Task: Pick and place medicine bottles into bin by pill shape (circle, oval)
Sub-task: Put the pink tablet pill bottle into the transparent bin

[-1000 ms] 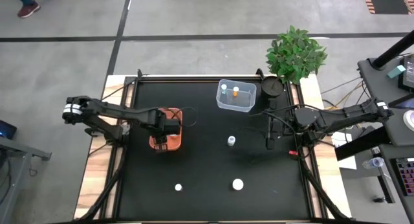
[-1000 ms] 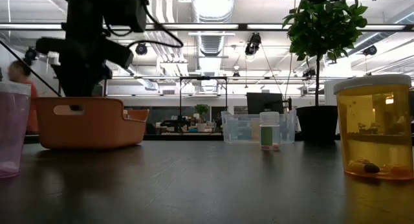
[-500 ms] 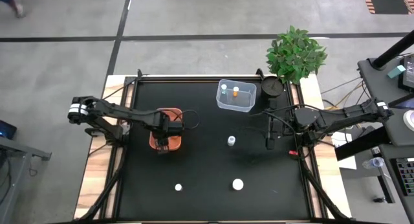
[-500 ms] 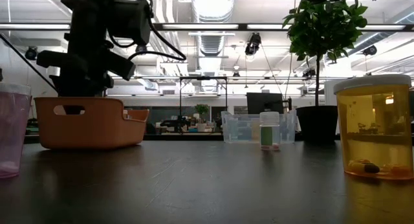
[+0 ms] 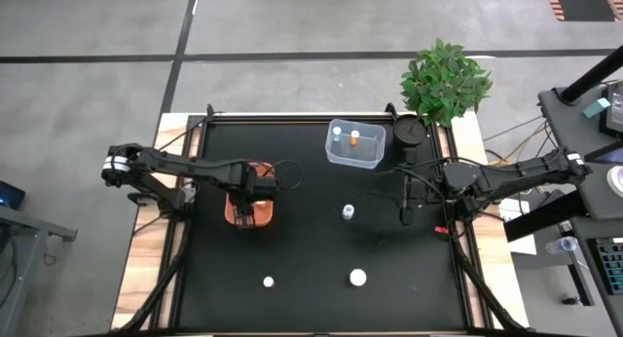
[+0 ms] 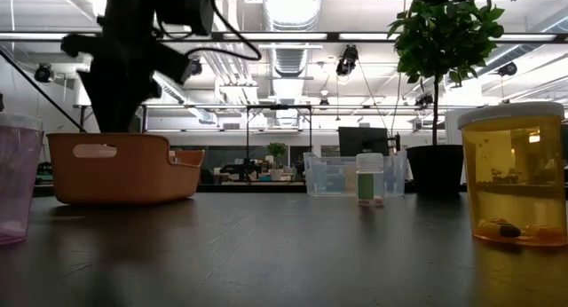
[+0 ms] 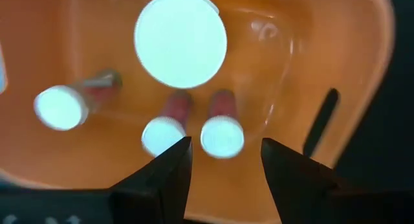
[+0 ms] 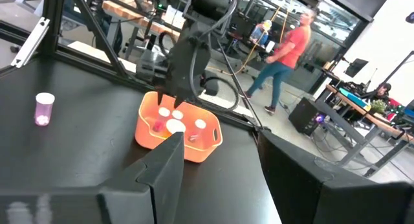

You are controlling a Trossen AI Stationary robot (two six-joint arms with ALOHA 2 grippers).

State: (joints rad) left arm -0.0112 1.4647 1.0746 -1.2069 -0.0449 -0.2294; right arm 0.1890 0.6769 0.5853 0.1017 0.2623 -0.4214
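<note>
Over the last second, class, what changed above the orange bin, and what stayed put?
The left gripper shifted slightly over the orange bin and opened; its fingers now stand apart, holding nothing, above the bottles lying inside. The right gripper, the clear bin and the loose bottles on the table stayed as they were.

**Nine bottles, two bins, two arms, one plant**

Four white-capped bottles lie in the orange bin, which fills the left wrist frame: one large cap at the top and three small ones below it. In the high view, the clear bin at upper centre holds two more, both white-capped, one with an orange body. Three stand loose, one at centre and two at lower centre. One arm is at left and one at right. The single plant is at upper right.
</note>
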